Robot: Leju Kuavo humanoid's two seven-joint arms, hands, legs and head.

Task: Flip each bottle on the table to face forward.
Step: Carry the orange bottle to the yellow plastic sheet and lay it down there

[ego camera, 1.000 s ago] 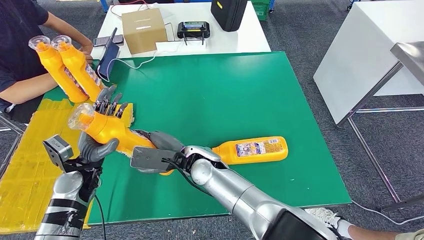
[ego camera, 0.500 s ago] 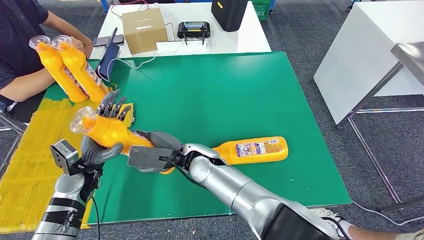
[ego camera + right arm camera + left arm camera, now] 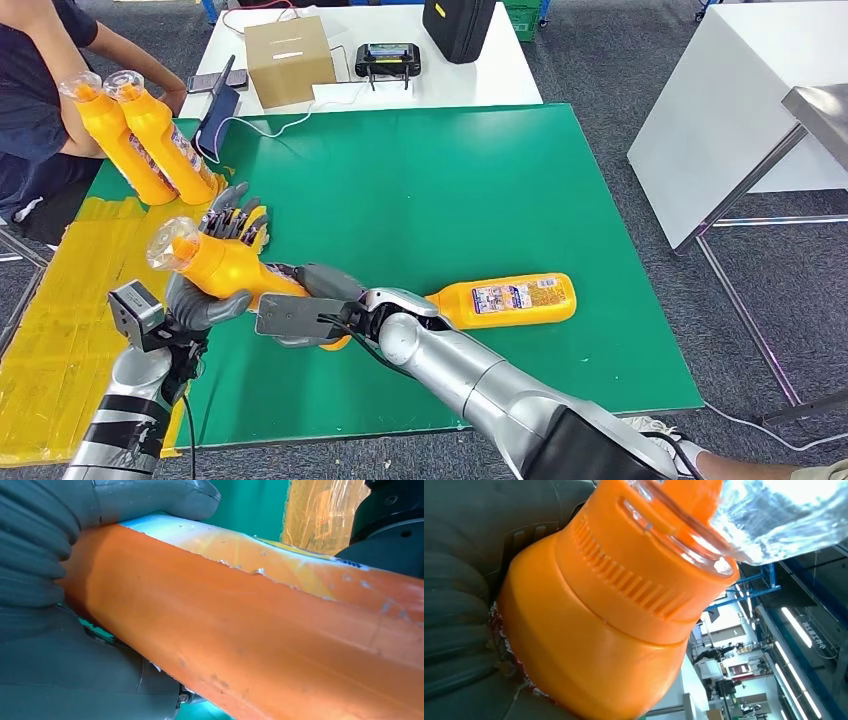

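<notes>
You see the orange bottle [image 3: 225, 268] tilted above the green worktop [image 3: 420, 180], cap up-left. Left hand [image 3: 205, 290] is closing on its shoulder, thumb under, fingers [image 3: 228, 215] spread behind. Right hand [image 3: 315, 300] wraps its lower body. A second bottle [image 3: 505, 300] lies flat nearby.

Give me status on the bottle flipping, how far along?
Looks partly done: two bottles stand together at the green mat's far left corner, where a person's arm rests. In hand: one bottle held off the mat by the right hand, with the left hand closing on it. Left: one bottle lying flat, label up, untouched.
</notes>
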